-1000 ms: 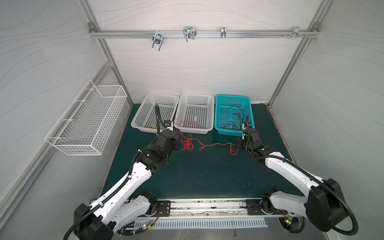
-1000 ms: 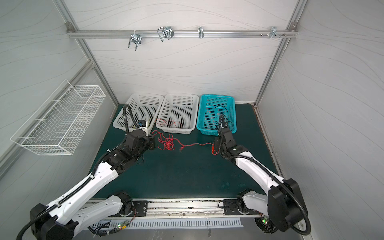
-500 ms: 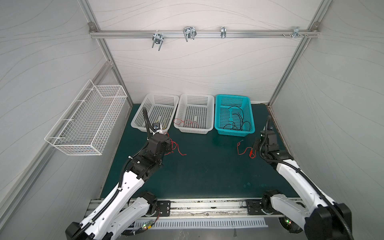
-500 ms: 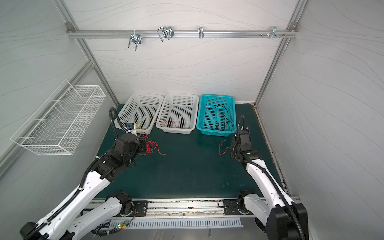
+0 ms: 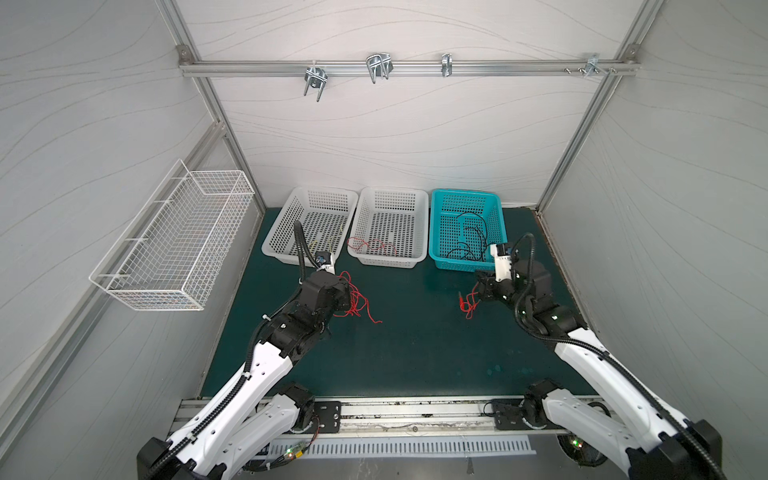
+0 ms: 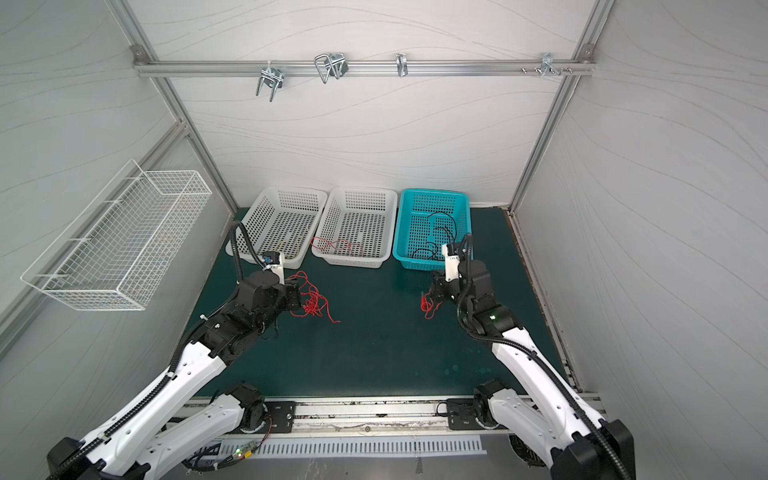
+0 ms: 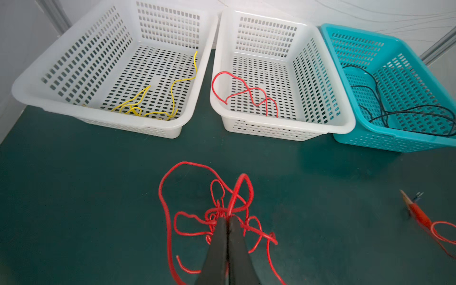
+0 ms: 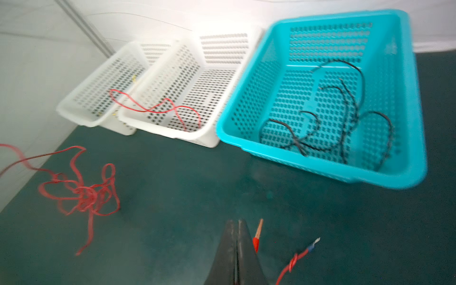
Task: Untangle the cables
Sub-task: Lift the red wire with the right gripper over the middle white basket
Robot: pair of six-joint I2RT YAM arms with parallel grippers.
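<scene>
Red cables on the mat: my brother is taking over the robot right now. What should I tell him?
Left end effector: shut on the red tangle.
Right end effector: shut, seemingly holding a loose red cable.
Done: yellow cable in the left white basket, one red cable in the middle white basket, black cables in the teal basket.
To do: unpick the tangle, sort the reds.

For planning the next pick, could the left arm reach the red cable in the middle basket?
Probably yes: the way to the red cable is free, but the left gripper grips the tangle.
</scene>
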